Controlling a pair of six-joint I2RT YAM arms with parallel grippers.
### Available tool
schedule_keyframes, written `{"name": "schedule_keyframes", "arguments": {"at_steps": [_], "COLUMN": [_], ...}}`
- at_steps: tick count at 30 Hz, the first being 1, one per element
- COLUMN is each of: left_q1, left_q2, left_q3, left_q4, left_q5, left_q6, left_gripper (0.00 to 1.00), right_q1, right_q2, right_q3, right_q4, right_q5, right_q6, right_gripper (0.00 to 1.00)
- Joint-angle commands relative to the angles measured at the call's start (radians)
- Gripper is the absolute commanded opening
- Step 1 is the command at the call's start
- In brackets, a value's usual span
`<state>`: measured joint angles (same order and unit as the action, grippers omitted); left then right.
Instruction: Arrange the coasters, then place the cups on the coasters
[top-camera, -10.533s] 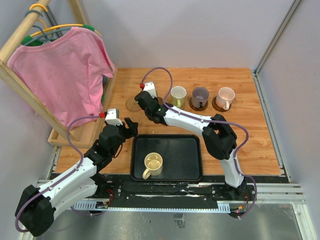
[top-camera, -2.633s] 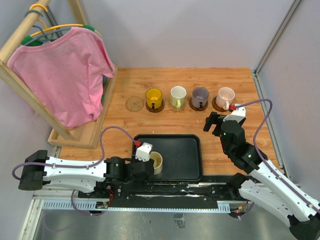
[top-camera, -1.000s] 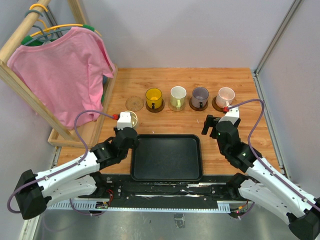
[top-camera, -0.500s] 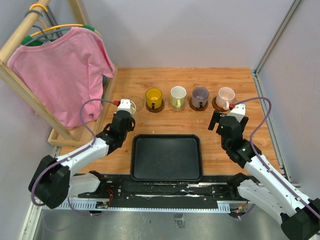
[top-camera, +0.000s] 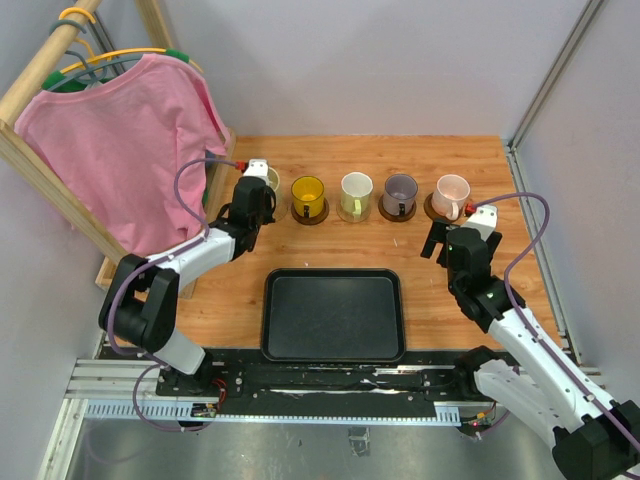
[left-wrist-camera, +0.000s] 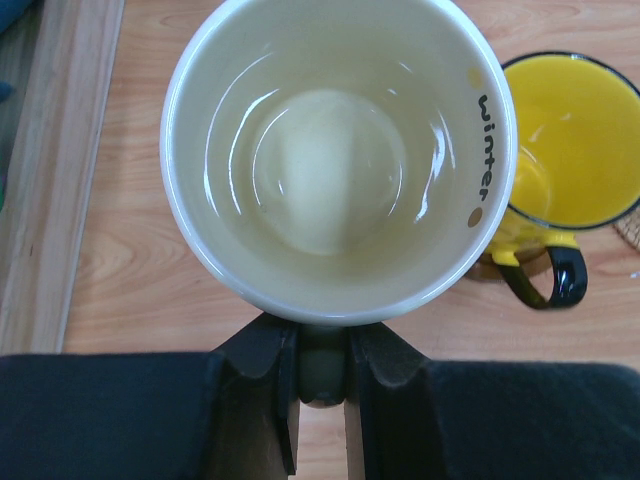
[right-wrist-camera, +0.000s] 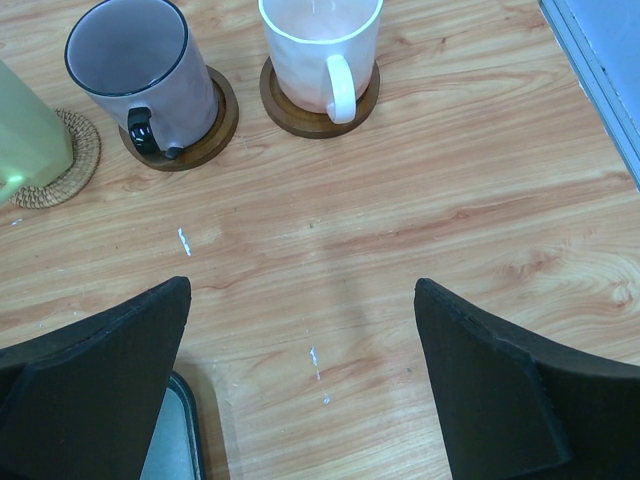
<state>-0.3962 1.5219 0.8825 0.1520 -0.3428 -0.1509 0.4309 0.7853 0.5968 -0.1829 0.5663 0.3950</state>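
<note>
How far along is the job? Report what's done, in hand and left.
Done: the yellow cup, green cup, purple cup and pink cup each sit on a coaster. In hand: the left gripper grips the cream cup by its handle, beside the yellow one. Left: set it on a coaster; an empty one shows partly by the left gripper. The right gripper is open and empty.

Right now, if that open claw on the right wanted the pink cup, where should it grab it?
Probably by the handle, coming in from the near side: the pink cup stands upright on its coaster with the handle pointing straight back at the right claw, and that loop is thin enough to pinch.
</note>
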Motion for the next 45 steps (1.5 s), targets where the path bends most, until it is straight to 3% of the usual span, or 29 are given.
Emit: {"name": "schedule_keyframes", "arguments": {"at_steps": [1, 14, 45], "left_q1": [0.015, 0.034, 0.051], "left_q2": [0.049, 0.142, 0.197], "left_q3": [0.112, 0.23, 0.192], "left_q4": [0.01, -0.178, -0.075], "left_q5": [0.016, 0.007, -0.005], "left_q6": [-0.028, -0.08, -0.108], "left_gripper": [0.0, 0.01, 0.01], "right_q1": [-0.02, -0.03, -0.039], "right_q2": [0.002, 0.036, 0.043], "right_q3": [0.032, 0.041, 0.018], "right_q4": [0.008, 0.008, 0.007], "right_q5": [-0.011, -0.049, -0.095], "right_q6": [-0.011, -0.008, 0.008], "right_gripper": [0.95, 0.95, 0.95]}}
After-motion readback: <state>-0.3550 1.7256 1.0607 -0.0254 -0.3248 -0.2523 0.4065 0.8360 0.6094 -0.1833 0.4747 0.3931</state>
